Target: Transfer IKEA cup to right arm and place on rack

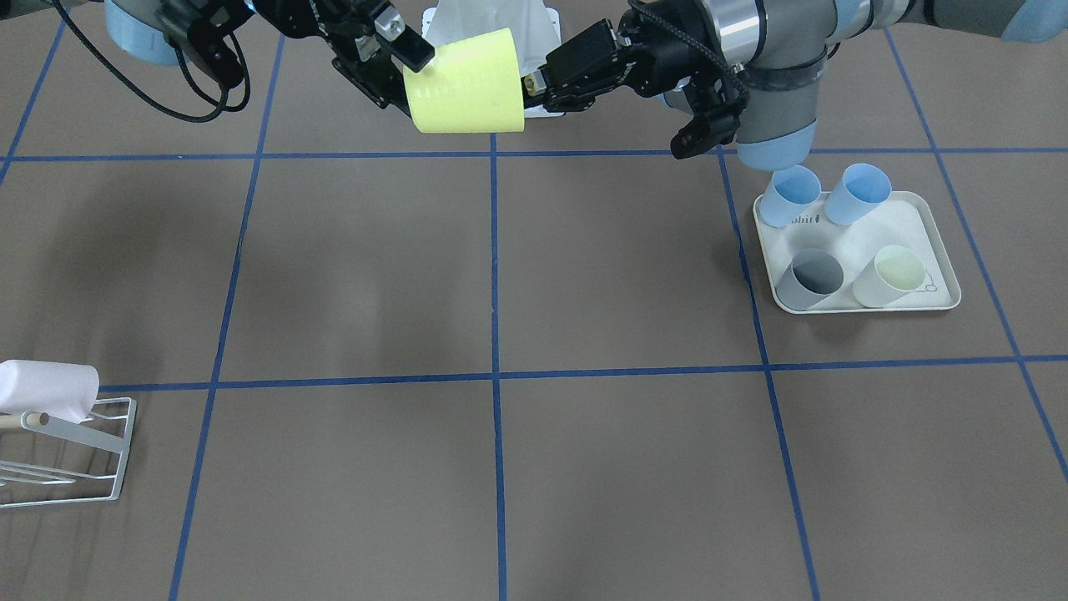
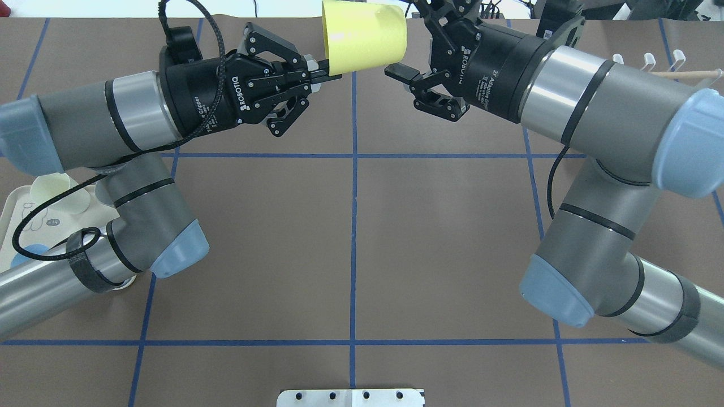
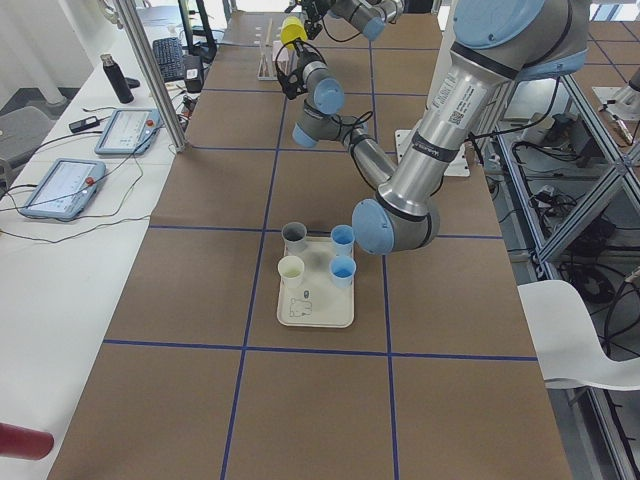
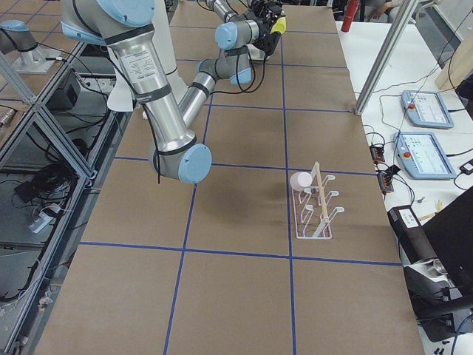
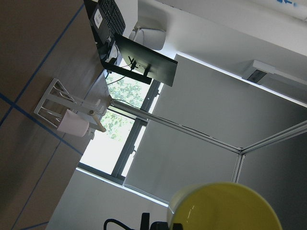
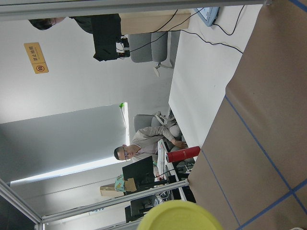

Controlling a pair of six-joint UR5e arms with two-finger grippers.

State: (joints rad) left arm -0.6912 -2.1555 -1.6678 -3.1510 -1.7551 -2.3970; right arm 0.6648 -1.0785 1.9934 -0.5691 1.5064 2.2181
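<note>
The yellow IKEA cup (image 2: 365,37) hangs on its side in the air at the table's far middle, also in the front view (image 1: 465,81). My left gripper (image 2: 323,68) is shut on the cup's rim, with fingers (image 1: 534,83) pinching the wall. My right gripper (image 2: 412,39) is open, its jaws straddling the cup's base end; one finger (image 1: 409,46) lies at the cup's edge. The white wire rack (image 1: 71,451) with a wooden rod stands at the table's right end, also in the right side view (image 4: 318,211). The cup fills the bottom of both wrist views (image 5: 225,206) (image 6: 177,215).
A whitish cup (image 1: 46,388) lies on the rack's prongs. A cream tray (image 1: 943,280) on my left side holds two blue cups, a grey one and a pale yellow one. A white mount plate (image 2: 350,397) sits at the near table edge.
</note>
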